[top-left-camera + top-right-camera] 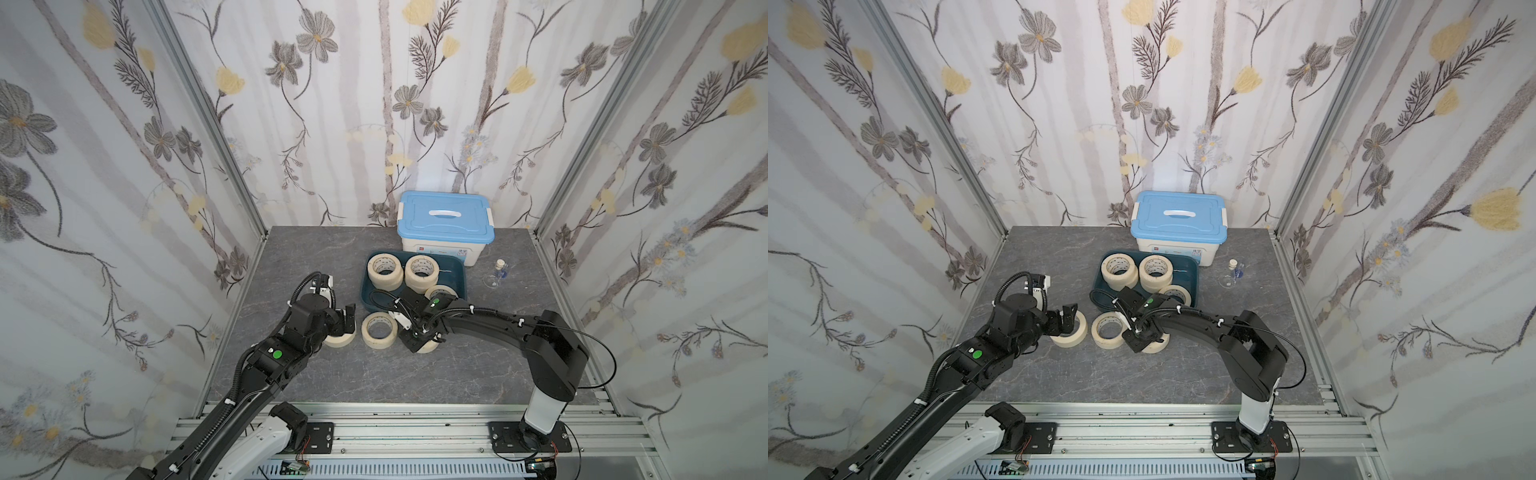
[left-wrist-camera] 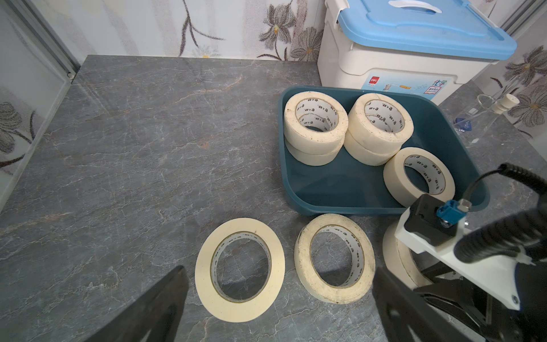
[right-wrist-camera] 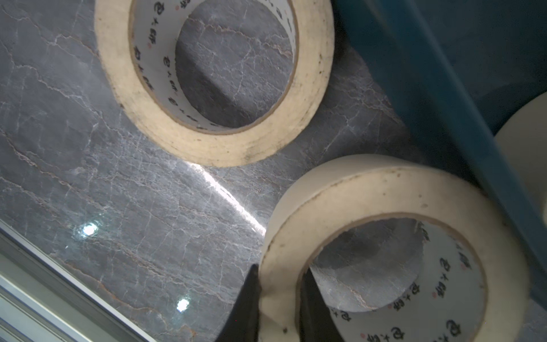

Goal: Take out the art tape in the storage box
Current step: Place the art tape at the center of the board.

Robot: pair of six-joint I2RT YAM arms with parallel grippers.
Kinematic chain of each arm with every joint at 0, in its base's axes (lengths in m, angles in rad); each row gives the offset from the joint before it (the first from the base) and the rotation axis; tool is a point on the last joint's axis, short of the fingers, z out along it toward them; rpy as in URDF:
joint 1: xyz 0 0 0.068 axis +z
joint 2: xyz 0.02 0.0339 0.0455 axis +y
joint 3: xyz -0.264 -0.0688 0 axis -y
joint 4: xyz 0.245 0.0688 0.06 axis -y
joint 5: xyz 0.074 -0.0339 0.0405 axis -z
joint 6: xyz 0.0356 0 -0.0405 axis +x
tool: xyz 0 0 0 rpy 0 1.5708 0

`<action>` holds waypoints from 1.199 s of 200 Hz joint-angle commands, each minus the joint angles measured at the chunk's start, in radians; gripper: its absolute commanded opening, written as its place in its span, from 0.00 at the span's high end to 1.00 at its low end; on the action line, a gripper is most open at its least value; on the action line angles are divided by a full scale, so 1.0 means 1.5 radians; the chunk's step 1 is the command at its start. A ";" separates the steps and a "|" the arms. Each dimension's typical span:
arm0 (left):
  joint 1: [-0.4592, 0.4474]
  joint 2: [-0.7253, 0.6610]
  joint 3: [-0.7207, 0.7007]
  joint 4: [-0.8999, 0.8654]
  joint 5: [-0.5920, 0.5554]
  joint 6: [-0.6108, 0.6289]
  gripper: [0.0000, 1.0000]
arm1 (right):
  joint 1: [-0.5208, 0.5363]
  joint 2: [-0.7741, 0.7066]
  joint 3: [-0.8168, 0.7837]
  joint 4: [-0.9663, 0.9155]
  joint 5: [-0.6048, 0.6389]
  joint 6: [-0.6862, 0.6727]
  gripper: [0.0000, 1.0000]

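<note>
Art tape (image 2: 313, 143) sits partly in the storage box and partly out on your grey table (image 1: 316, 374). A white bin (image 1: 445, 245) with a blue lid stands beyond both grippers. The teal storage box (image 2: 340, 183) lies just beyond your right gripper (image 3: 278, 299) and holds five rolls: two stacks of two and one leaning single. Your right gripper is clamped on the wall of a gripped roll (image 3: 384, 192), just outside the box. A middle roll (image 2: 303, 260) lies flat between the grippers. Your left gripper (image 1: 348, 319) is spread wide and empty, just beside a third roll (image 2: 204, 266).
</note>
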 commanded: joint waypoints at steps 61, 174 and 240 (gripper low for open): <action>0.001 0.008 0.000 0.001 -0.011 0.004 0.00 | -0.032 0.024 0.006 0.039 0.026 -0.032 0.87; 0.001 0.012 0.004 0.002 -0.012 0.006 0.00 | -0.036 0.017 -0.006 0.048 0.011 -0.036 0.64; 0.001 0.032 0.007 0.028 0.001 0.002 0.00 | -0.053 -0.086 -0.012 0.021 -0.032 -0.017 0.61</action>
